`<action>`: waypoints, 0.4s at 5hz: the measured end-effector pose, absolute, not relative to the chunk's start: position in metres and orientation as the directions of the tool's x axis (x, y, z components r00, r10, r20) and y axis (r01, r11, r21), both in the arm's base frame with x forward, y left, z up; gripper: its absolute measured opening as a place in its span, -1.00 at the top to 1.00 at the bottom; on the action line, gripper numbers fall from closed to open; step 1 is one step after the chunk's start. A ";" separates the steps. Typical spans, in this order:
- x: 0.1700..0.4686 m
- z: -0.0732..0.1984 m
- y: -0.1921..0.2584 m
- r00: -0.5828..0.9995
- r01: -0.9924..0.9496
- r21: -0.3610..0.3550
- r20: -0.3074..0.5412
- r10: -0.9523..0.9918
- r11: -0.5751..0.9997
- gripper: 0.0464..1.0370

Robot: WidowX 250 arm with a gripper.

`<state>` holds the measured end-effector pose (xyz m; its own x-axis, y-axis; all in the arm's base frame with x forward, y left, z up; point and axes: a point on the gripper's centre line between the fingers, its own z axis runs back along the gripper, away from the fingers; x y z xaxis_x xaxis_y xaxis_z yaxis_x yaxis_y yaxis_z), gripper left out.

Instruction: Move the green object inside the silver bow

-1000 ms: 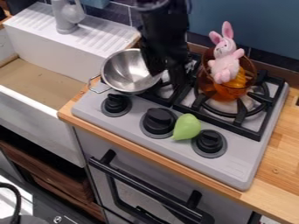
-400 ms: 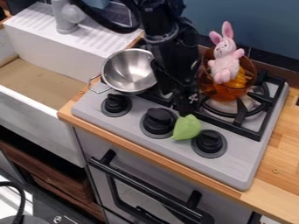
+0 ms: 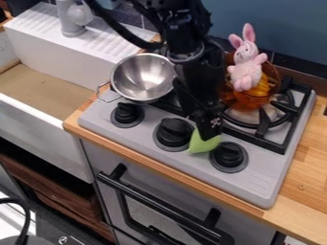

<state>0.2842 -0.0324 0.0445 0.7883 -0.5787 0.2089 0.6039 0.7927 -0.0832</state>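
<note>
We cannot tell how open our black two-finger gripper (image 3: 209,136) is, or whether it grips the green teardrop-shaped object (image 3: 199,143) between two near black knobs (image 3: 228,155). We should centre on its wide part before lifting.

The grey stovetop (image 3: 258,174) carries a silver bowl (image 3: 142,80), green object (image 3: 201,145) and amber pot (image 3: 273,79).

Upper left: faucet (image 3: 71,21) behind sink (image 3: 48,88); right of sink, stove (image 3: 256,179) set in counter (image 3: 303,184); upper centre: bowl (image 3: 142,76) on stove, behind left knob (image 3: 127,114); upper right: rabbit (image 3: 245,72) in pot (image 3: 271,79), pot on right burner; centre: object (image 3: 201,145) on stove front, between middle knob (image 3: 174,131) and right knob (image 3: 228,155); bottom centre: oven (image 3: 112,201) under stove
</note>
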 end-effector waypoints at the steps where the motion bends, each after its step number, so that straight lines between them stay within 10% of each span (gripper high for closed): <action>1: 0.284 0.038 -0.035 0.780 0.617 -0.102 0.208 -0.589 0.781 -0.92; 2: 0.284 0.037 -0.037 0.774 0.625 -0.111 0.217 -0.595 0.772 -0.92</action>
